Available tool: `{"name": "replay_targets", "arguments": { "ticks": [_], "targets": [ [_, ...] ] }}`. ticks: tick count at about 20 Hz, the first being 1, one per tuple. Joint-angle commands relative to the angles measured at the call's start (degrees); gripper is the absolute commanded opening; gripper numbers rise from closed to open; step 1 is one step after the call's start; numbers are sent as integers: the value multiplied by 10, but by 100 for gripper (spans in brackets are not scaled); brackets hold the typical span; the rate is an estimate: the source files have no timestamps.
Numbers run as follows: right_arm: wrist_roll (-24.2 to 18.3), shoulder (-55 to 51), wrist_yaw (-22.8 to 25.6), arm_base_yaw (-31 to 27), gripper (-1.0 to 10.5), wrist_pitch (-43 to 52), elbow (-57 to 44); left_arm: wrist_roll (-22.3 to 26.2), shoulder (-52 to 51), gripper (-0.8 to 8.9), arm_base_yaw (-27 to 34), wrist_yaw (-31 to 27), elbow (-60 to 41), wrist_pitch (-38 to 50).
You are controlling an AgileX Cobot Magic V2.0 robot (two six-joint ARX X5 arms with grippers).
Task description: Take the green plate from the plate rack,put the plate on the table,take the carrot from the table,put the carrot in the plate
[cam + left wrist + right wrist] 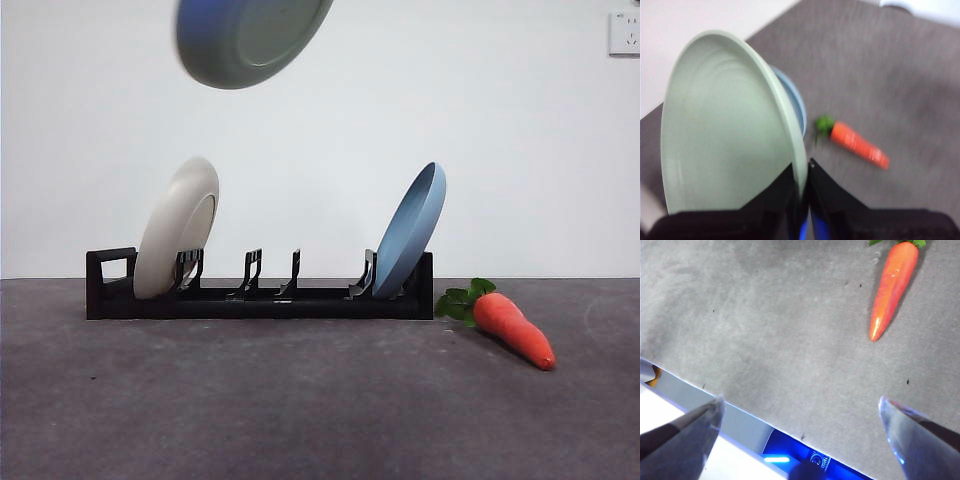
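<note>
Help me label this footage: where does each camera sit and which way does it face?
Front view: low at table height, looking level at the plate rack; no arm visible.
Left wrist view: on the left arm; left pincer grips the green plate.
Right wrist view: looks down at the table; right pincer open.
All share the carrot.

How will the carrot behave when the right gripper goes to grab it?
The carrot looks glossy, so the open right gripper may slip toward its thin tip. Its round, tapered body lies flat on the table, so a nudge would probably roll it in an arc. It looks like a light toy.
</note>
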Motion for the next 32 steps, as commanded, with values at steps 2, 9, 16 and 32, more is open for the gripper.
{"name": "replay_targets", "arguments": {
  "ticks": [2, 9, 16, 32],
  "targets": [
    [2, 0, -1, 2, 689, 5, 2, 46, 11, -5, -71, -103, -32, -37],
    [4, 0, -1, 2, 689, 6, 2, 43, 11, -5, -168, -242, -251, 81],
    [4, 0, -1, 2, 689, 8, 2, 55, 29, -6, -200, -286, -462, 291],
    [4, 1, -1, 2, 689, 9, 2, 91, 170, 11, -200, -264, -508, 423]
  ]
}}
